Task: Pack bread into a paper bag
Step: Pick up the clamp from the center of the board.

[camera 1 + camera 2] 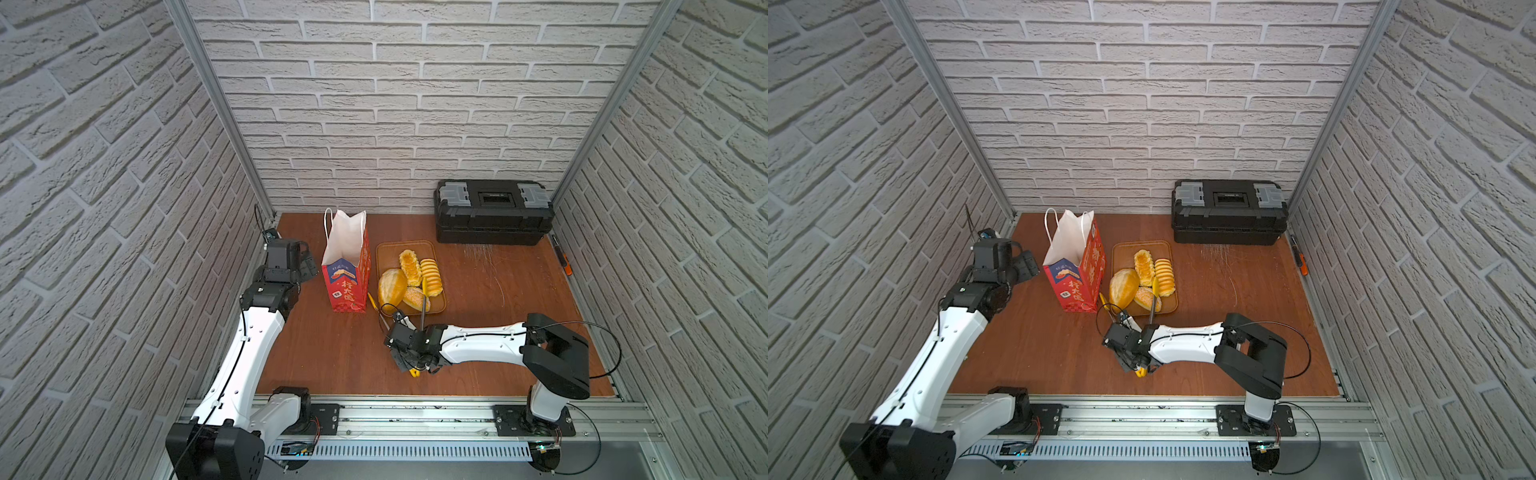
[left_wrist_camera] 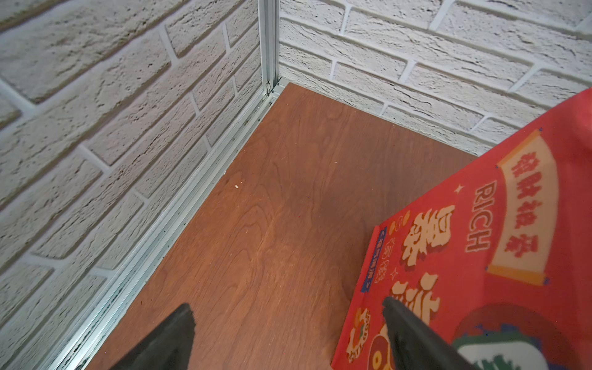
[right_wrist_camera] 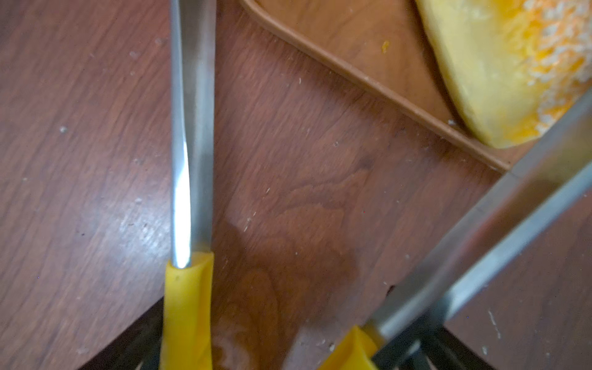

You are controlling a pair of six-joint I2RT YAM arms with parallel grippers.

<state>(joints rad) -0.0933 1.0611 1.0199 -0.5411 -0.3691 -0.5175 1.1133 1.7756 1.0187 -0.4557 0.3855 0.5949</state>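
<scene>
The bread (image 1: pixel 392 284), four pieces showing on the tray (image 1: pixel 386 253) mid-desk (image 1: pixel 478 316), looks light, soft and crushable, so it is best pinched gently across the middle. The right gripper (image 1: pixel 411 353) clasps the spread tongs (image 3: pixel 192 128). The left gripper (image 1: pixel 309 266) stands open beside the paper bag (image 1: pixel 347 266).

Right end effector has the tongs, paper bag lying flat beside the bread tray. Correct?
No: the paper bag stands upright, mouth open, beside the tray, as both top views show. The right end effector does have the tongs.
</scene>
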